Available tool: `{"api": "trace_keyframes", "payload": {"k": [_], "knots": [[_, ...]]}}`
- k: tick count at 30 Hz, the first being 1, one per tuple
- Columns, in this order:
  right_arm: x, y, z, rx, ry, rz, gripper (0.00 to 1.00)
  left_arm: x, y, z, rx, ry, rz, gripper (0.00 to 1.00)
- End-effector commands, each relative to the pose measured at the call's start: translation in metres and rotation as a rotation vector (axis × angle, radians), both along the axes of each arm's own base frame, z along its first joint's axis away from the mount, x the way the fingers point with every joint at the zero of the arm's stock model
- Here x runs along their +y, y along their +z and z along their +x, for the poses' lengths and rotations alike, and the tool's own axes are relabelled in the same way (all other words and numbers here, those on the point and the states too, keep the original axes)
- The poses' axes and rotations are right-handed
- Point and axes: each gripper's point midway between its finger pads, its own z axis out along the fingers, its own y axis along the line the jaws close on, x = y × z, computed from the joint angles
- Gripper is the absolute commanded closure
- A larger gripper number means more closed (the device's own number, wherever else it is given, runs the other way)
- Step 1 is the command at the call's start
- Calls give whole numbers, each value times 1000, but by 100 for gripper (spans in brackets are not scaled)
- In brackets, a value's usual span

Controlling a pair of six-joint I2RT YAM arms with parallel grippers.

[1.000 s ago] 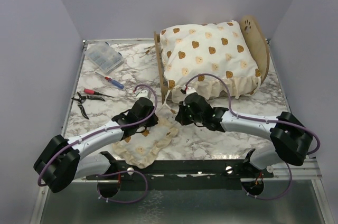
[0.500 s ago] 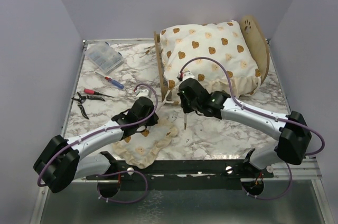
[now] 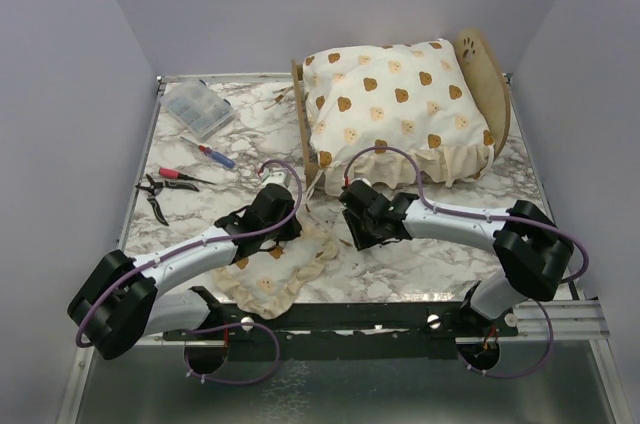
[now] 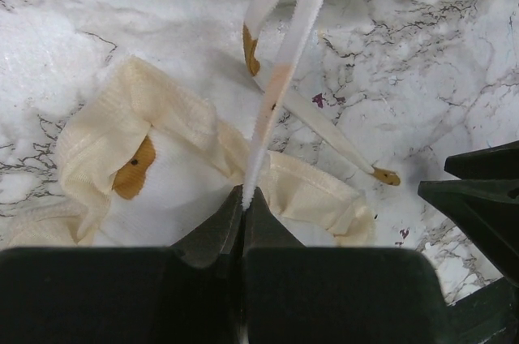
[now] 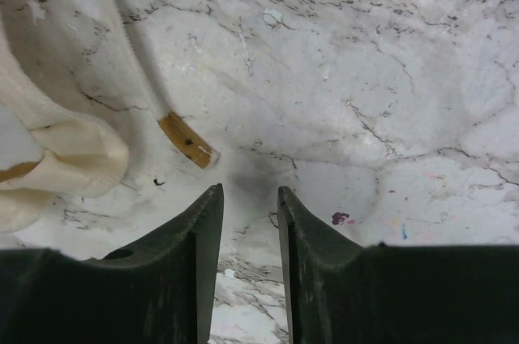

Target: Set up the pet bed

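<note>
Evidently the right hand (image 5: 248, 198) had just let go. A second earlier it was clamped shut, half a second earlier it had lifted with a strip dangling under it, and now its jaws stood narrowly apart with nothing between them. The loose tie (image 5: 187, 141) lay flat on the bench (image 3: 430, 259), its brown tip just ahead of those jaws. I judged that this tie would need picking up again before any fastening could go on.

The pet bed (image 3: 486, 64) sat at the far right of the bench, behind both hands, with the big cushion (image 3: 390, 104) heaped on it.

Only the left wrist view showed the left hand (image 4: 243, 199) pinched shut on a fabric tie (image 4: 285, 76) running up and away over the small pillow (image 4: 162, 186). From above, the wrist hid that grip.
</note>
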Motion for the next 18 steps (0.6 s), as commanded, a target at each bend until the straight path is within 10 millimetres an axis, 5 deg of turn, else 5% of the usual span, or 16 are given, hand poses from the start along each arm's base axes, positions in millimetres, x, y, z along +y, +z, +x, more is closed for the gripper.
{"api": "trace_keyframes", "payload": {"k": [1,6,13,16,18], "knots": [[18,6,-4,27,19,71,61,-2,-2,-3,16,-25,-1,100],[34,13,1,-10,69,137,52,-2,-3,-3,16,-24,2,100],[40,-9,-1,32,110,93,51,-2,-1,-2,9,-21,-2,100],[38,-20,-6,62,115,77,56,-2,-1,-2,10,-21,-3,100],[30,-27,-9,76,107,44,69,-2,-2,-2,12,-22,0,100]]}}
